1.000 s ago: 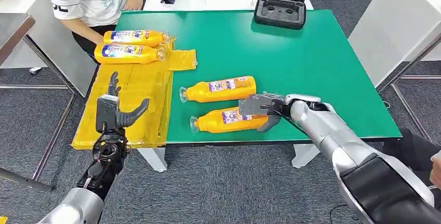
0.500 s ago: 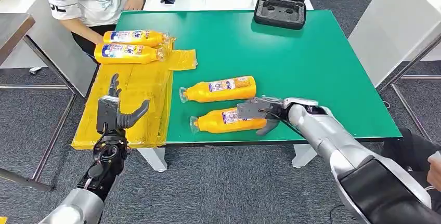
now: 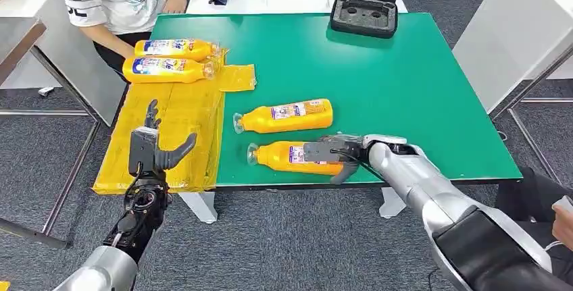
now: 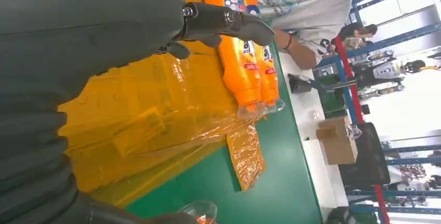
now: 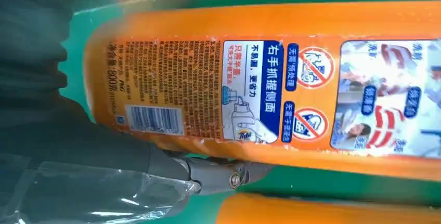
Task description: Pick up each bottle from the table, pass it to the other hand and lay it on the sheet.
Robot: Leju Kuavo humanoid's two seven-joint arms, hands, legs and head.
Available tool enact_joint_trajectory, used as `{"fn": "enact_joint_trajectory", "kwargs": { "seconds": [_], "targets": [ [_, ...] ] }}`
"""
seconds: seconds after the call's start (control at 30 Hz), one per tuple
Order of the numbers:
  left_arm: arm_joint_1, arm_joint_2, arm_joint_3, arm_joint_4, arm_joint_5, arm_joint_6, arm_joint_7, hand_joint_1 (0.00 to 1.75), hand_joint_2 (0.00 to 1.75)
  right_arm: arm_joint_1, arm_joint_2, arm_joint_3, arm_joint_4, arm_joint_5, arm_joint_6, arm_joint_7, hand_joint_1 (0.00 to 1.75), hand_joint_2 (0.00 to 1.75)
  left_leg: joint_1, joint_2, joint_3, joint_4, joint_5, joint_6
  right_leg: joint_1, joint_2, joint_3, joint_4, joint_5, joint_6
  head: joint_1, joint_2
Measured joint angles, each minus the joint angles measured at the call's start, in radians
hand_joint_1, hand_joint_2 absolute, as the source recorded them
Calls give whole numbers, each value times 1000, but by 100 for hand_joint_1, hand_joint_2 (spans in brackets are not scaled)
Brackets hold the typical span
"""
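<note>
Green table (image 3: 405, 68), lower centre: right hand (image 3: 331, 152) open over near bottle (image 3: 287, 156) at base end, prob. full, heavy, slick plastic w/ glossy label—grip mid-body; left hand (image 3: 150, 146) empty, fingers spread.

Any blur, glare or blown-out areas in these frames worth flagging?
Head view: evenly lit and sharp, with the green table glare-free. Left wrist view: the background past the table is overexposed white, and the yellow sheet shows shiny wrinkle highlights. Right wrist view: the bottle label prints legibly; the upper edge is blurred.
</note>
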Motion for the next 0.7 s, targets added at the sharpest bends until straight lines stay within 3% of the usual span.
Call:
{"fn": "enact_joint_trajectory", "kwargs": {
  "seconds": [0.7],
  "targets": [
    [-7,-1,0,29,24,1,-16,0,175,-1,10,6,25,7,18,11,0,175,0,0,0,0,0,0,0,0,0,0,0,0,0,0]
  ]
}}
